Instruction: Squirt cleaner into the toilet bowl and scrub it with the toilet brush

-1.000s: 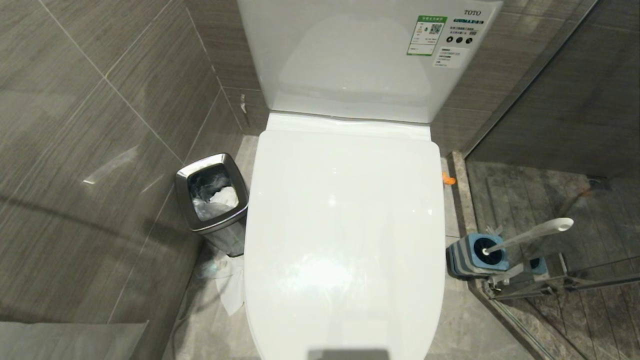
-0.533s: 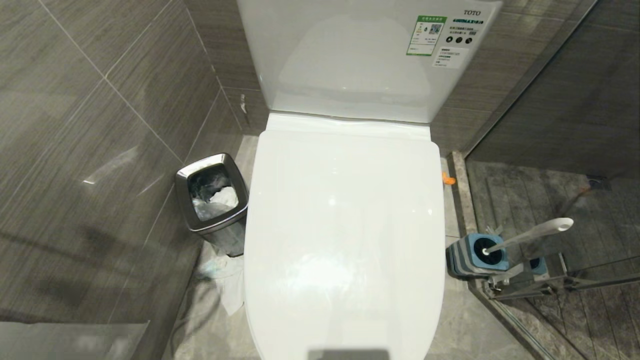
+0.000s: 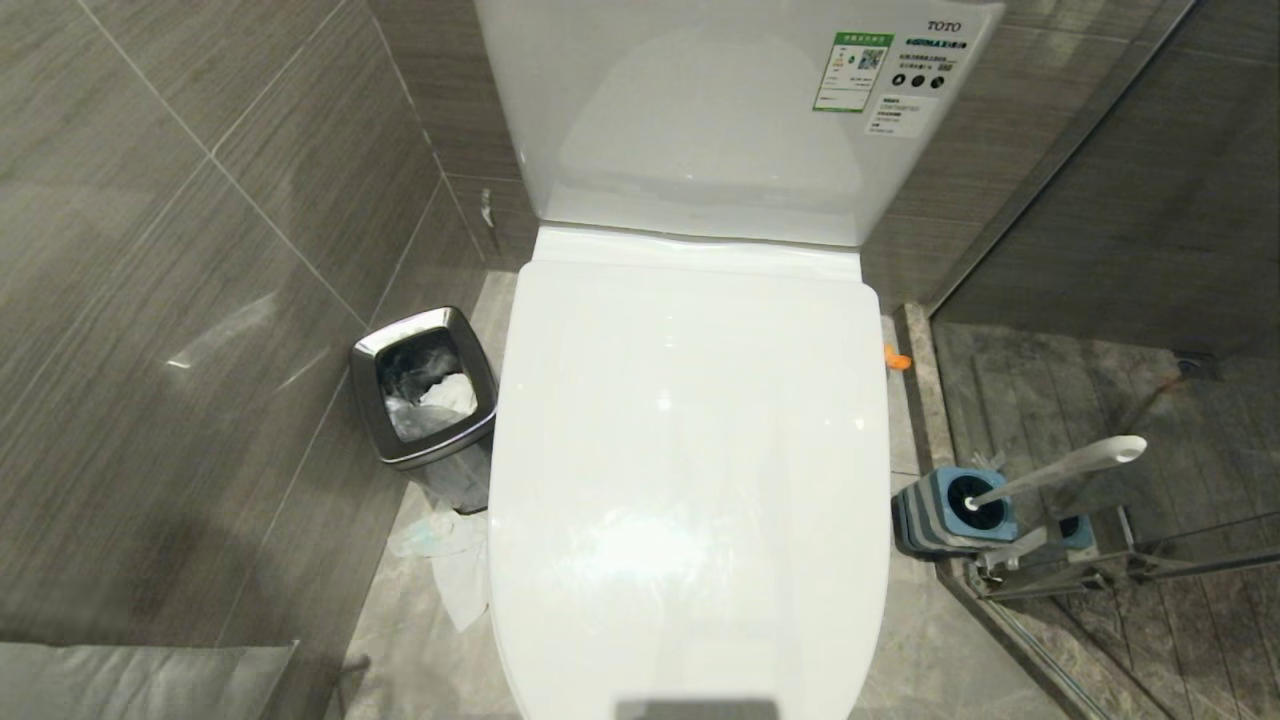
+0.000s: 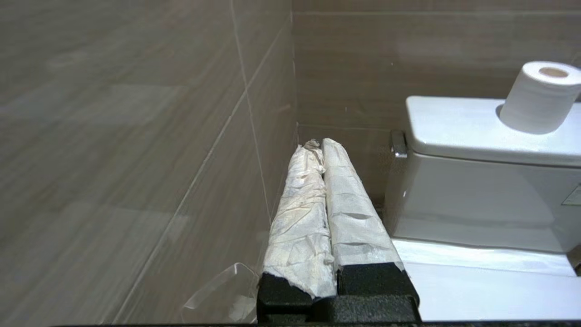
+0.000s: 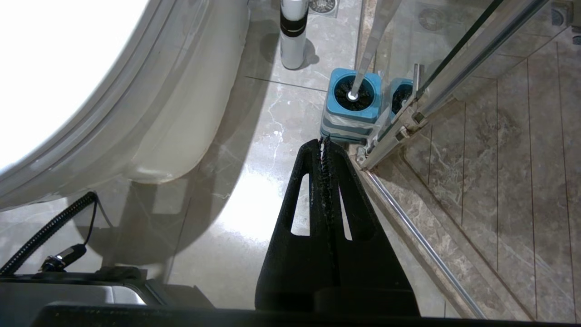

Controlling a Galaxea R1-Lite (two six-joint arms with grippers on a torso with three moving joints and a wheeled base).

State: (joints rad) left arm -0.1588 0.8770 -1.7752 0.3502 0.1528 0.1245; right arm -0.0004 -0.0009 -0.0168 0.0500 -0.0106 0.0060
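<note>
Grey wood-grain tiles line the walls of a narrow bathroom, with pale marble floor below. The toilet bowl (image 3: 690,480) fills the middle, its long axis running from the tank toward the camera, lid shut flat over the seat. A paper roll (image 4: 540,95) stands upright on the tank top. Beside the toilet's right edge, by the glass shower door, the toilet brush (image 3: 1060,470) sits head-down in its blue-and-grey holder (image 3: 950,515), handle leaning away from the toilet toward the shower. The cleaner (image 5: 292,34) stands upright on the floor further back along the same side. At the toilet's left edge a steel bin (image 3: 425,390) holds a clear liner and crumpled paper.

The left end effector (image 4: 320,147), fingers wrapped in white paper, is clenched and empty, raised level toward the corner wall beside the tank. The right end effector (image 5: 324,143) points forward, tilted slightly down, near the holder, clenched, empty.
</note>
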